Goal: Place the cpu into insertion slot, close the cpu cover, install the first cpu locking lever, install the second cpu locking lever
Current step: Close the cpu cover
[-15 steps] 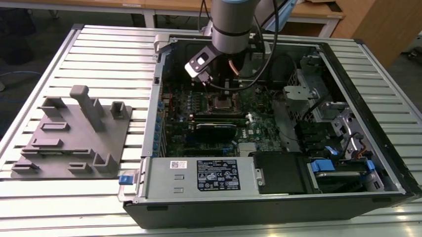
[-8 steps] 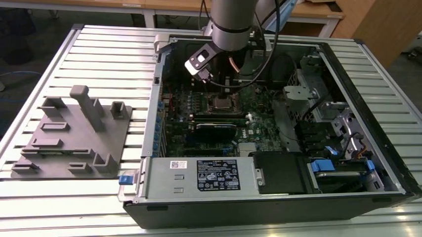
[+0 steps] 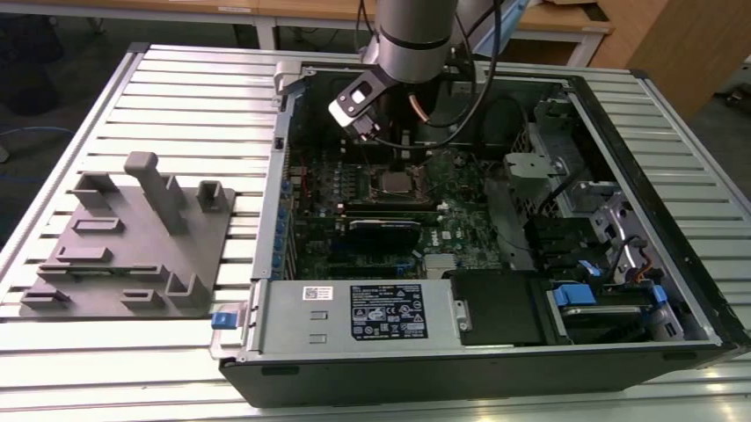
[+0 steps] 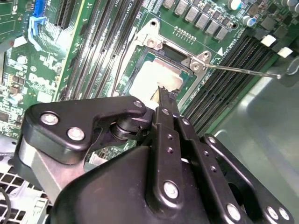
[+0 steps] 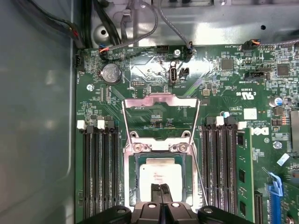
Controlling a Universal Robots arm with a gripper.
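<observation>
The cpu [image 5: 161, 176] lies flat in the insertion slot [image 5: 131, 186], pale silver top up, also seen in the second wrist view as the cpu [image 4: 152, 77] inside the slot's metal rim [image 4: 154, 39]. The cpu cover [image 5: 161, 99] stands swung back from the slot on its hinges, and the board shows through its cut-out. My gripper [image 5: 160, 189] is shut with nothing between its fingers, its tips [image 4: 164, 95] just over the near edge of the chip. One thin locking lever [image 4: 243, 70] sticks out sideways, unlatched. In the exterior view the slot [image 3: 393, 183] lies under the arm [image 3: 411, 40].
Black memory slots [image 5: 99, 172] flank the socket on both sides, with a fitted module [image 5: 244, 172] beside them. Cables [image 5: 140, 28] run along the case wall. In the exterior view a grey fixture plate [image 3: 129, 237] sits left of the open computer case [image 3: 657, 176].
</observation>
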